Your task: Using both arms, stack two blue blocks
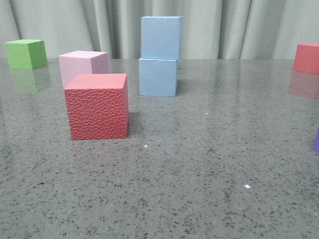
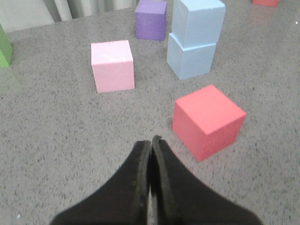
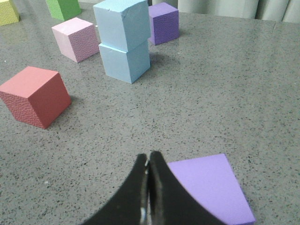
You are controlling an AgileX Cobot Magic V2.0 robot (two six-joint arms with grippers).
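Two light blue blocks stand stacked on the grey table. The upper blue block [image 1: 160,37] rests on the lower blue block [image 1: 158,76], turned slightly. The stack also shows in the left wrist view [image 2: 196,22] [image 2: 192,60] and in the right wrist view [image 3: 123,23] [image 3: 125,62]. My left gripper [image 2: 151,140] is shut and empty, well back from the stack, near a red cube [image 2: 207,119]. My right gripper [image 3: 148,156] is shut and empty, above the table beside a purple cube [image 3: 211,187]. No gripper shows in the front view.
A red cube [image 1: 97,105] stands in front of a pale pink cube [image 1: 82,65], left of the stack. A green cube [image 1: 26,53] is far left, another red cube [image 1: 307,57] far right. A second purple cube [image 3: 163,22] sits behind the stack. A yellow-green cube [image 3: 8,11] is at the back.
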